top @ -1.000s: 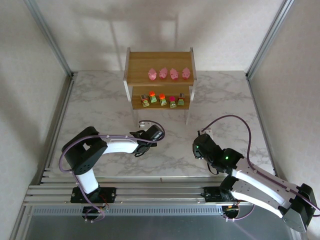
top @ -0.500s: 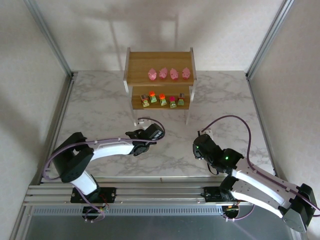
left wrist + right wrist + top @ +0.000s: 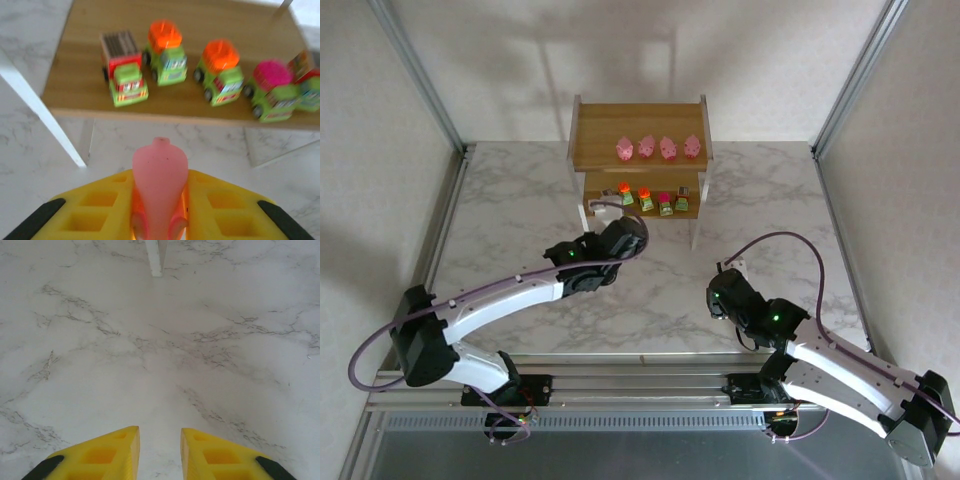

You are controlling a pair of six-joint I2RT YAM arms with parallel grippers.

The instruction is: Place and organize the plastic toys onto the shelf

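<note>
The left gripper (image 3: 160,212) was closed on a pink toy (image 3: 160,172), which was pinched between the yellow fingers (image 3: 95,207) with its narrow end pointed at the shelf (image 3: 75,30). The toy was held just short of the lower tier's front edge, above the table (image 3: 200,140). Over the last second the jaws had been drawn partway shut on the toy, and the left arm had been stretched from mid-table to the shelf front. The right gripper (image 3: 160,440) had been left where it was, its jaws slightly parted with nothing between them, low over bare marble near a white shelf leg (image 3: 155,257). On the lower tier five trucks (image 3: 167,52) were lined up, green-bodied with orange, magenta or slatted loads, and on the upper tier four pink figures (image 3: 658,148) were set in a row. The held toy was therefore judged to be the last piece outstanding, and it appeared to belong with the pink row. A lift to the upper tier and a placement beside that row would seem to be called for, as the approach was aimed at the already full lower tier. No brand, label or lettering could be read anywhere. The trucks' fronts carried striped stickers, too blurred to make out.
</note>
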